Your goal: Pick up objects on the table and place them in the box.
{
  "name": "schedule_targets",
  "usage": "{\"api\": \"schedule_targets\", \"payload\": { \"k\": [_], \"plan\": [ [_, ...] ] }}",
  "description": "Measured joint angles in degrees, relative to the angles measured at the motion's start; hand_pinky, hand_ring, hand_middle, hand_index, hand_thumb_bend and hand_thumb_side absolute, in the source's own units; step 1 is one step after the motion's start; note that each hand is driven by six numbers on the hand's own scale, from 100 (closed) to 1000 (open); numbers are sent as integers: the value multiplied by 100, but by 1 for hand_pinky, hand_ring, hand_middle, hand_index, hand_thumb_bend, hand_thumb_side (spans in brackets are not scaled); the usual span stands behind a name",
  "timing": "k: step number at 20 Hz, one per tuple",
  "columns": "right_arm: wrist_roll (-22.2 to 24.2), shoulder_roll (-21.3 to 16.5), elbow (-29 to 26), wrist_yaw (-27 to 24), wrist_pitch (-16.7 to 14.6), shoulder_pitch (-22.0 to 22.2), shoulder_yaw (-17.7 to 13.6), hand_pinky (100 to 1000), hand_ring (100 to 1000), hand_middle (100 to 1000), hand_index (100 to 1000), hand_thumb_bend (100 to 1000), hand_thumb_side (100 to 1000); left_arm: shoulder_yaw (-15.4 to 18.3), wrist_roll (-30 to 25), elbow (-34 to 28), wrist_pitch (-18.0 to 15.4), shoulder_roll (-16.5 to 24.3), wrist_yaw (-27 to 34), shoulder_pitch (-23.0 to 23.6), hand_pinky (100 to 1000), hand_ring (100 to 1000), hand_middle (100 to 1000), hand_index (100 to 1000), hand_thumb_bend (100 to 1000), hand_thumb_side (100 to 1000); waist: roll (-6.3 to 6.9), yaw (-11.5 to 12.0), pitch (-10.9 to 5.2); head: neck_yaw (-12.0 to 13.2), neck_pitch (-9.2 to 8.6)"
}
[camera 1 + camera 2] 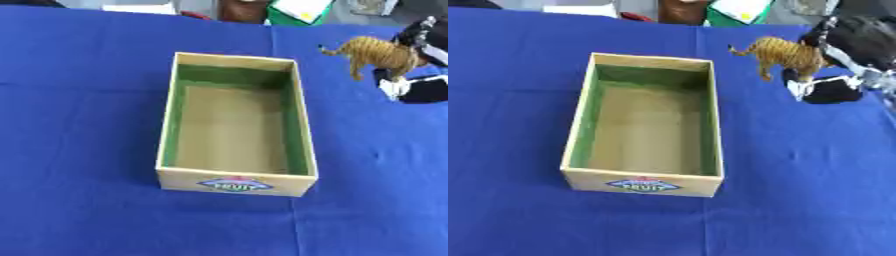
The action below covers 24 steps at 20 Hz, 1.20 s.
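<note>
The box (645, 122) sits open and empty on the blue tabletop (509, 210), label end nearest. Beyond its far right corner, the right hand (846, 55) grips a striped toy tiger (787, 54), lifted off the cloth. Carry it leftward over the box's middle, lower inside the walls, then let go. No left hand shows.

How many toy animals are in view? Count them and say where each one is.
1. A striped tiger figure is held in the right hand, right of the box near its far corner. The box holds nothing; the hand could be hiding others.
</note>
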Motion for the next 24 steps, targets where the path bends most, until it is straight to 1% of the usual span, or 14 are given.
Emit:
{"api": "schedule_targets", "payload": {
  "k": [3, 8, 11, 14, 17, 20, 21, 22, 24],
  "plan": [
    [144, -114, -161, 49, -41, -480, 104, 773, 684, 423, 491, 100, 515, -1, -13, 0, 3, 0, 0, 0, 500, 557, 534, 688, 100, 459, -18, 13, -13, -39, 2],
    [572, -103, -241, 52, -193, -1377, 477, 773, 687, 422, 488, 100, 524, -21, -46, 0, -4, 2, 12, 3, 501, 556, 534, 688, 100, 463, -38, 63, -52, -96, 8],
    [896, 118, -193, 52, -347, -1941, 773, 772, 688, 424, 490, 100, 522, -37, -59, 0, -7, 2, 26, 10, 501, 556, 535, 688, 100, 464, -39, 87, -68, -128, 11],
    [1192, 391, -49, 56, -497, -2382, 1081, 772, 688, 427, 492, 100, 524, -41, -79, 0, -13, 2, 47, 13, 501, 556, 535, 688, 100, 463, -39, 117, -81, -149, 14],
    [1356, 566, 81, 79, -584, -2547, 1260, 772, 688, 427, 492, 100, 524, -50, -83, 0, -16, 2, 52, 21, 501, 556, 535, 688, 100, 463, -41, 118, -81, -162, 27],
    [1401, 616, 142, 86, -618, -2578, 1314, 772, 688, 427, 492, 100, 524, -56, -84, 0, -16, 2, 52, 25, 501, 556, 535, 688, 100, 463, -41, 117, -81, -166, 34],
    [1407, 617, 152, 87, -622, -2578, 1317, 772, 685, 433, 505, 100, 511, -57, -84, 0, -16, 2, 53, 26, 501, 556, 535, 688, 100, 462, -41, 117, -81, -168, 34],
    [1419, 620, 151, 87, -634, -2593, 1336, 772, 685, 433, 505, 100, 510, -70, -87, 0, -16, 2, 56, 25, 501, 556, 535, 688, 100, 462, -38, 136, -81, -193, 34],
    [1492, 722, 133, 62, -693, -2721, 1451, 771, 685, 434, 507, 100, 509, -102, -117, 0, -22, 0, 78, 11, 501, 556, 535, 688, 100, 461, -31, 268, -81, -266, 34]
  ]
}}
